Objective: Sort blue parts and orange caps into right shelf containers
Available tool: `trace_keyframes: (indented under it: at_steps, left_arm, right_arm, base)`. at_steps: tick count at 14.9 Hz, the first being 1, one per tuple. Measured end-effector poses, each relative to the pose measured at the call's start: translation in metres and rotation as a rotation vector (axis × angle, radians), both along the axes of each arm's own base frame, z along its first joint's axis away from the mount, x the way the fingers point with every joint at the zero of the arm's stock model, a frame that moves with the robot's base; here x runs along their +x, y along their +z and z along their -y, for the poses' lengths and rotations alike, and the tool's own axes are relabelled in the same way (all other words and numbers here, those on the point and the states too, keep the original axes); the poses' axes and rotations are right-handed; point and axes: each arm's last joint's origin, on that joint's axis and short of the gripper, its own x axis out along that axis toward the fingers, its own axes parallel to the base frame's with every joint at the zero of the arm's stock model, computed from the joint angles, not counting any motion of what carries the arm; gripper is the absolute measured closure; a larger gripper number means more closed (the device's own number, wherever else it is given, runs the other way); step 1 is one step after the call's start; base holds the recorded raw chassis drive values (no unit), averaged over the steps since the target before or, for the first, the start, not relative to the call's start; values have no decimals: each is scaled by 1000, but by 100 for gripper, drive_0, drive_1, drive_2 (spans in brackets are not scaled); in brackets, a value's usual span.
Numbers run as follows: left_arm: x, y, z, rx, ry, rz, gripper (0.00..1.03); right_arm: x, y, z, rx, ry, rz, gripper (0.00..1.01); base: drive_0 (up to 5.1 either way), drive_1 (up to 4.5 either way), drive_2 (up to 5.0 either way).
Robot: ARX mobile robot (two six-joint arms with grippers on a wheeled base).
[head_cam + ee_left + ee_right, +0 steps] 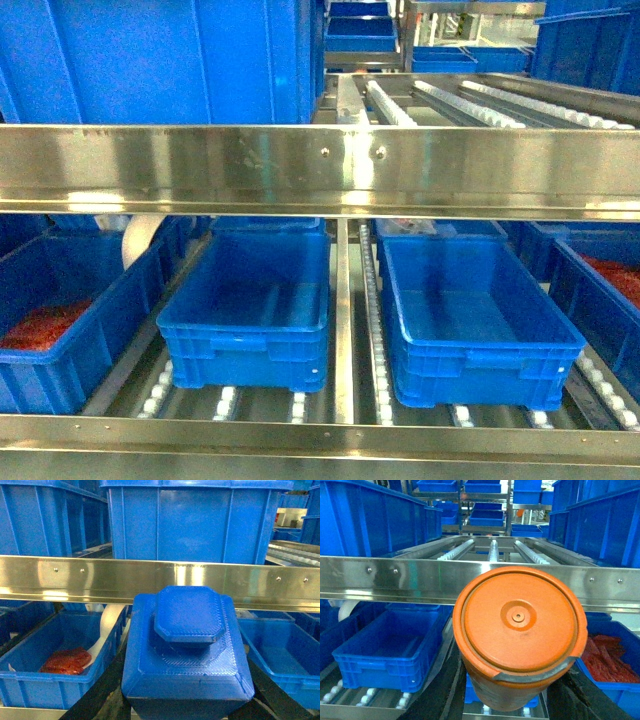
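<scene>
In the left wrist view a blue part [187,650], a chunky printed block with an octagonal boss on top, fills the middle, and my left gripper [187,702] is shut on it; dark fingers [97,695] flank its sides. The right wrist view shows my right gripper [515,692] shut on an orange cap [520,617], a round lid on an orange body. Two empty blue containers [240,350] [480,375] sit side by side on the lower shelf rollers. Neither gripper shows in the head view.
A steel rail [320,165] crosses in front of the shelf. Crates holding red pieces stand at far left [60,380] and far right [600,310]. A white curved object [140,240] leans in the left crate. A tall blue crate [160,60] sits on the upper level.
</scene>
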Motion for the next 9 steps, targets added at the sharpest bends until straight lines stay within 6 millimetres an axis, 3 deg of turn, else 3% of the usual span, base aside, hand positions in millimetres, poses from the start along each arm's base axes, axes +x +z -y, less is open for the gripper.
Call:
trace_keyframes:
  at_steps: [9]
  left_arm:
    - [0,0,0,0,-1,-3,60]
  right_arm:
    - [0,0,0,7,-1,-2,62]
  base:
    - [0,0,0]
